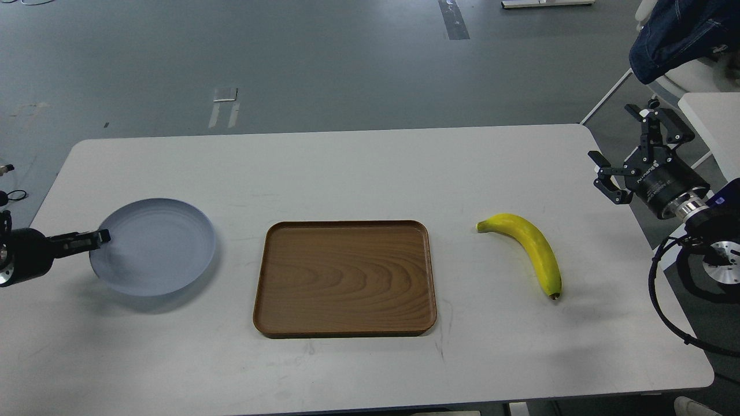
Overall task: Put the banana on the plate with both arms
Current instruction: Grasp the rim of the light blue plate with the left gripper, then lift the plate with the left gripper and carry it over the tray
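The pale blue-grey plate (156, 245) is at the table's left, lifted clear of the surface, with its shadow below it. My left gripper (99, 237) is shut on the plate's left rim and holds it up. The yellow banana (529, 248) lies on the table to the right of the tray, dark tip toward the front. My right gripper (627, 150) is open and empty, off the table's right edge, above and to the right of the banana.
A brown wooden tray (345, 278) lies in the middle of the white table (358, 167). A white chair with dark cloth (682, 34) stands at the far right. Grey floor lies beyond the table's far edge.
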